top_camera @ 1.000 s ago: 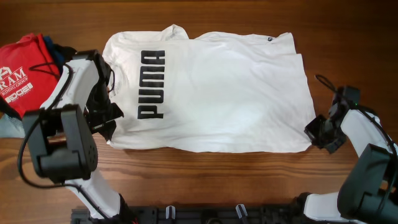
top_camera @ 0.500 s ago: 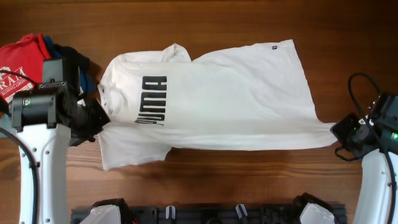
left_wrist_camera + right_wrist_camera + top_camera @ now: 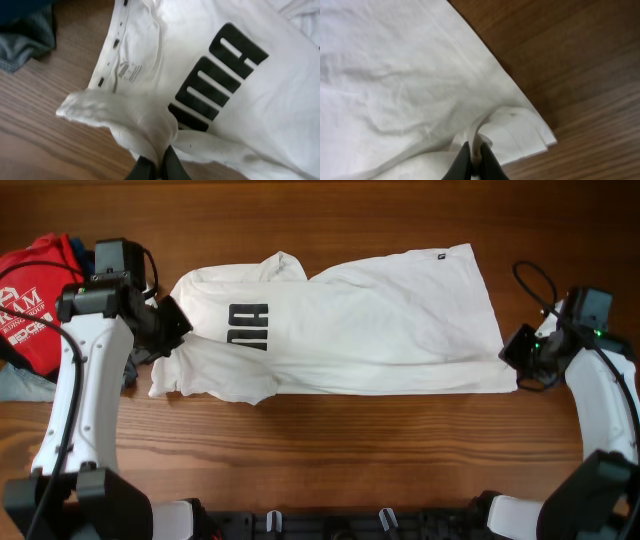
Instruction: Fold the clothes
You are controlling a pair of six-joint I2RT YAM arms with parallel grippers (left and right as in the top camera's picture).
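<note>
The white T-shirt (image 3: 360,320) with black lettering (image 3: 247,326) lies spread across the table, its near long edge folded up over the chest so part of the print is covered. My left gripper (image 3: 172,330) is shut on the shirt's near collar-side corner, at the shirt's left end; the left wrist view shows bunched white cloth (image 3: 145,125) pinched between the fingers (image 3: 159,167). My right gripper (image 3: 520,360) is shut on the hem corner at the right end, with a fold of fabric (image 3: 515,132) clamped between its fingers (image 3: 475,160).
A red shirt with white lettering (image 3: 35,305) sits at the far left with blue and dark garments (image 3: 100,265) behind it. Grey-blue cloth (image 3: 25,37) lies beside the collar. Bare wooden tabletop (image 3: 350,450) runs along the front.
Both grippers carried the near edge of the shirt away from the front of the table, over the chest. The lettering is now half covered and the shirt is narrower.
</note>
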